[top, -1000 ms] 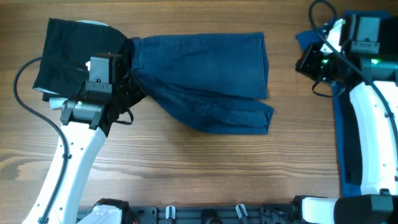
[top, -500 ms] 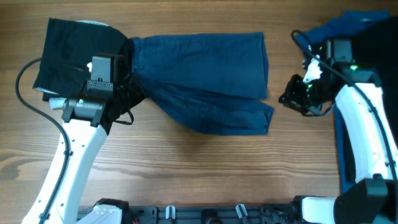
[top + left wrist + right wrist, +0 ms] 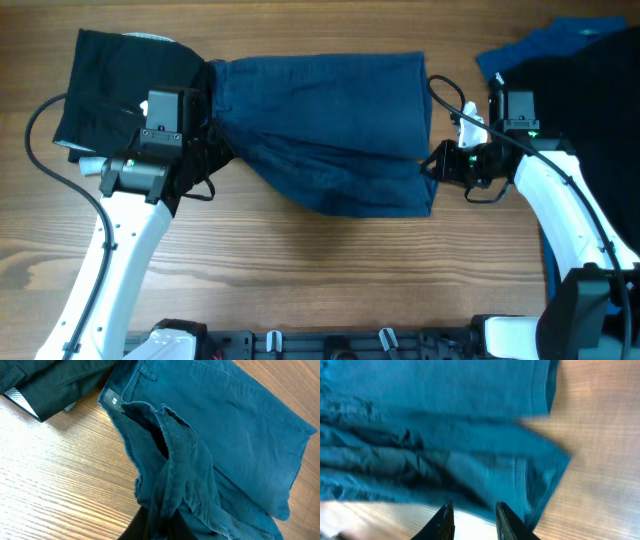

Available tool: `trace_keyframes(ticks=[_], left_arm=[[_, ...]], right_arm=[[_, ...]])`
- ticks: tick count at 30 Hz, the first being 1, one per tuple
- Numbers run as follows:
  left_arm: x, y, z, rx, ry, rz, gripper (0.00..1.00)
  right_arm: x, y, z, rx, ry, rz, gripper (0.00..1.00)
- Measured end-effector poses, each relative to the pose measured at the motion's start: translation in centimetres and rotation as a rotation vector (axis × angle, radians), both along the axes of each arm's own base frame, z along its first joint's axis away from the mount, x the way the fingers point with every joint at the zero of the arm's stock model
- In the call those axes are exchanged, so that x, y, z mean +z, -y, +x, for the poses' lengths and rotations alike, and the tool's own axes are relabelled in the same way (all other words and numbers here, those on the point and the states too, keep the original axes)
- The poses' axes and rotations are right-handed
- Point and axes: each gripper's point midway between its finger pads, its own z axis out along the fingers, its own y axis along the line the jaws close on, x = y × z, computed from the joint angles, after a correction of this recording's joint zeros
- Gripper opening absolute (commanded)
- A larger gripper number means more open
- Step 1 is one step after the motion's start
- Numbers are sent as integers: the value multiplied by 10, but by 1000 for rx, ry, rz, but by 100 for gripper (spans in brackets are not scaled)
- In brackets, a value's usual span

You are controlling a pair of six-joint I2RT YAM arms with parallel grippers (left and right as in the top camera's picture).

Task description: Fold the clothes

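Table (image 3: pixel 320 270): pale brown wood-grain top, darker streaks running left to right, evenly and softly lit. A black rail (image 3: pixel 330 345) with small fittings lines its lower edge in the overhead view.

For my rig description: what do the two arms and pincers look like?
The left arm and right arm have white links, black wrist units and thin black cables. The left has a grey cylindrical joint. The right pincer has black fingers.

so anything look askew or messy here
Yes: the dark navy cloth garment lies unevenly. Its lower leg is bunched and wrinkled, slanting away from the flat upper leg, and its waist end is partly lifted in the left pincer, beside the black cloth garment at the left.
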Motion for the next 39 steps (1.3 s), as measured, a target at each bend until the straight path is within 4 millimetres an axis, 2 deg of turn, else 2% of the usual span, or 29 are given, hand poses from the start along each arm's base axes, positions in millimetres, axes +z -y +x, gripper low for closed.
trace_keyframes(ticks=[3,6,10,11,13,16,19,22,23,31,37,39], left_arm=[[-2,0,-3,0,-15,2,9],[-4,-1,-6,0,-28,5,10],[-4,-1,-6,0,-30,6,11],[-4,-1,-6,0,-30,6,11],[-4,-2,-6,2,-29,8,11],[-4,-2,-6,3,-29,10,12],[-4,-2,-6,4,-28,11,12],[-4,-2,-6,3,-28,11,12],[-4,-2,-6,4,-28,11,12],[-3,-2,-4,4,-18,9,12],[-3,-2,-3,3,-17,9,11],[-2,-2,-3,3,-17,9,8]], right_arm=[[3,0,8,13,45,-4,22],[4,-5,5,-44,-2,50,25],[7,-24,-13,-152,-158,165,26],[8,-31,-15,-167,-186,185,31],[8,-44,-21,-188,-232,211,33],[-4,-66,-33,-226,-306,228,34],[-16,-77,-49,-290,-396,221,36],[-22,-76,-51,-369,-441,217,38],[-23,-75,-50,-394,-447,213,53],[-43,-72,-38,-572,-443,267,49],[-60,-71,-48,-646,-492,283,50],[-63,-70,-51,-663,-508,282,51]])
